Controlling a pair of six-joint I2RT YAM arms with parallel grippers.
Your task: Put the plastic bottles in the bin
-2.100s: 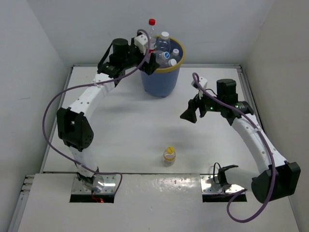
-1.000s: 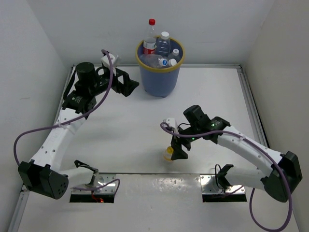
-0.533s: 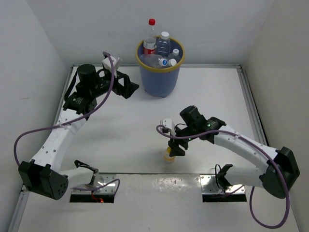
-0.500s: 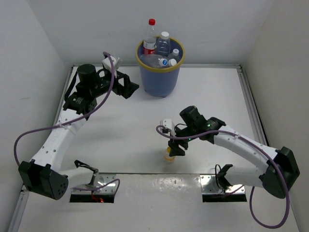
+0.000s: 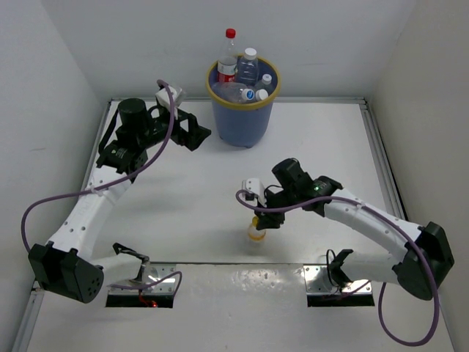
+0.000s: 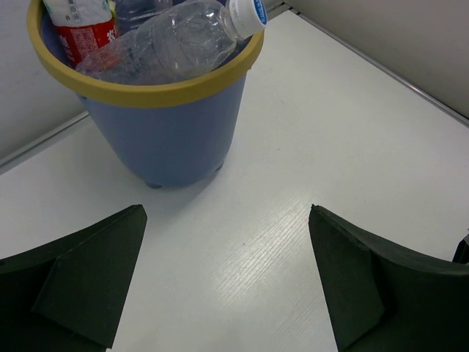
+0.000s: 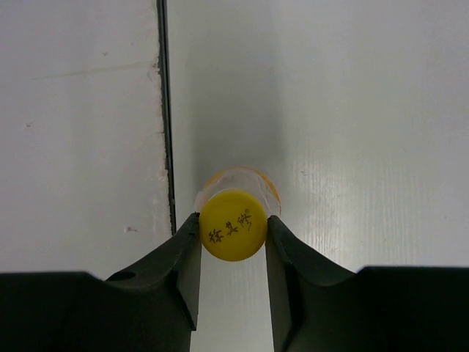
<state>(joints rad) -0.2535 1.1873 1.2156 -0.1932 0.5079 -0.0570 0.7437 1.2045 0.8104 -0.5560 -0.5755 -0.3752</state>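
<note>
A small clear bottle with a yellow cap (image 7: 233,225) stands upright near the table's front edge (image 5: 254,234). My right gripper (image 7: 232,229) comes down on it from above (image 5: 262,220), both fingers pressed against the cap's sides. The blue bin with a yellow rim (image 5: 242,125) stands at the back and holds several plastic bottles (image 5: 242,81); a red-capped one (image 5: 229,44) sticks up highest. My left gripper (image 5: 196,132) hovers left of the bin, wide open and empty. Its view shows the bin (image 6: 172,136) and a clear bottle (image 6: 168,44) lying across the top.
White walls close in the table on the left, back and right. A dark seam (image 7: 165,110) runs along the table just beside the yellow-capped bottle, where the front panel (image 5: 242,293) with both arm bases begins.
My right gripper has lowered over the yellow-capped bottle and its jaws have closed in onto the cap. The left arm has swung out to the left of the bin.
</note>
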